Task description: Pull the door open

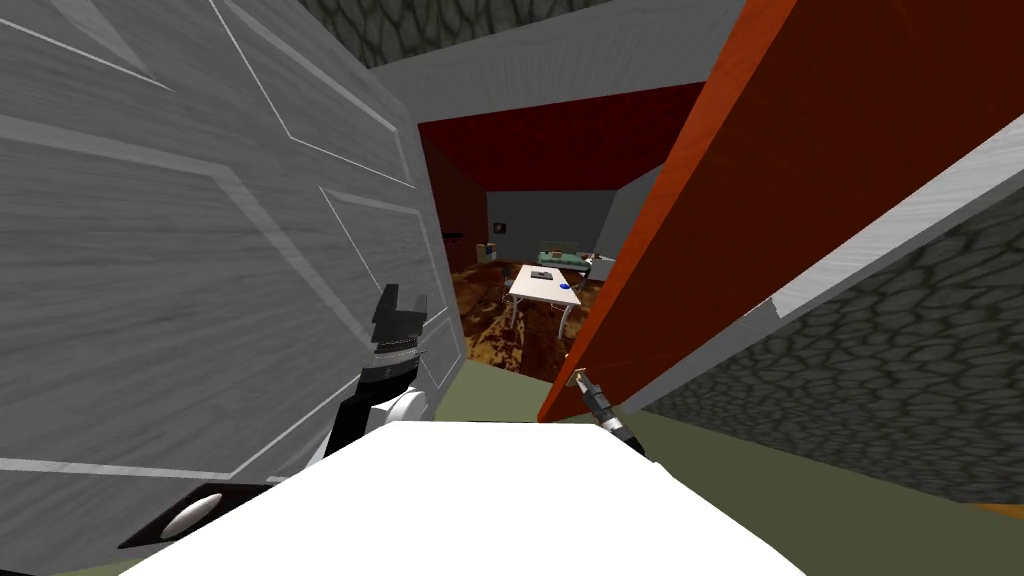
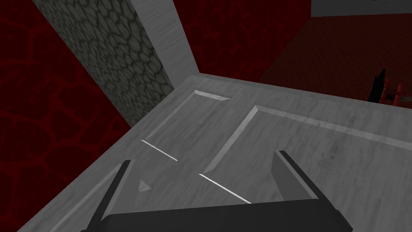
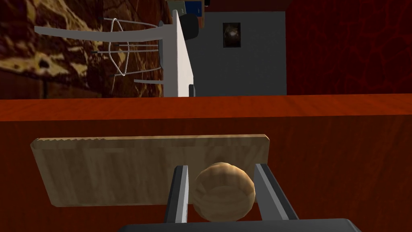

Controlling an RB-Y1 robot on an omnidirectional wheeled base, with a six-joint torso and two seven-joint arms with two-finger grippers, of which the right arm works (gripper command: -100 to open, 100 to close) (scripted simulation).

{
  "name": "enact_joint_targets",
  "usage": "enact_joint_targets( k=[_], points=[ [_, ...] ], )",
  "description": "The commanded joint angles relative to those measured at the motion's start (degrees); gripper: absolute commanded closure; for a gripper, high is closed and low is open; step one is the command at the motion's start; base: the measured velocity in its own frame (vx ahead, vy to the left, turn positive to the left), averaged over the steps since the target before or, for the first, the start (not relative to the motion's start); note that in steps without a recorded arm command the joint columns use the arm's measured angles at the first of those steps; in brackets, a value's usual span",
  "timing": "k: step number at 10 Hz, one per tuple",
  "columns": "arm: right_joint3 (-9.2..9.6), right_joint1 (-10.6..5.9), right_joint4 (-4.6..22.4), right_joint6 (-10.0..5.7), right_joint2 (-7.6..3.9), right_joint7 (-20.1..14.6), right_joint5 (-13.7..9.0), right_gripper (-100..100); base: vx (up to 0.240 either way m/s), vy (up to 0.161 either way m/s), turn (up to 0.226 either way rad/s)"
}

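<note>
1. Orange-red door (image 1: pixel 800 150) stands ajar on the robot's right, its top cut off. Its round wooden knob (image 3: pixel 223 191) sits on a pale plate (image 3: pixel 120 169) by the door's edge.
2. Right gripper (image 3: pixel 221 166) clamps the knob, one finger per side; forearm extends to the door.
3. Left gripper (image 2: pixel 203 157) has its fingers wide apart and empty, close over a grey panelled surface (image 1: pixel 150 250).

At twelve o'clock an open gap runs between the grey panelled door (image 1: pixel 200 250) at nine o'clock and the orange door (image 1: pixel 780 180) at two o'clock, with a way through as far as a white table (image 1: pixel 540 285). Our left gripper (image 2: pixel 203 157), fingers spread, seems to sit close against the grey panel. Our right gripper (image 3: pixel 221 166) is hemmed in by the orange door's knob (image 3: pixel 223 191), pinched between its fingers.
</note>
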Motion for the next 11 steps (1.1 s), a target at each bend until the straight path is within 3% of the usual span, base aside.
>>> enact_joint_targets(
  k=[1, 11],
  points=[
    [0.00, 0.00, 0.00, 0.00, 0.00, 0.00, 0.00, 100, -0.095, -0.028, 0.017],
    [0.47, -1.28, 3.76, -3.45, -1.35, -0.38, 0.44, 100, -0.208, -0.092, 0.162]
  ],
)
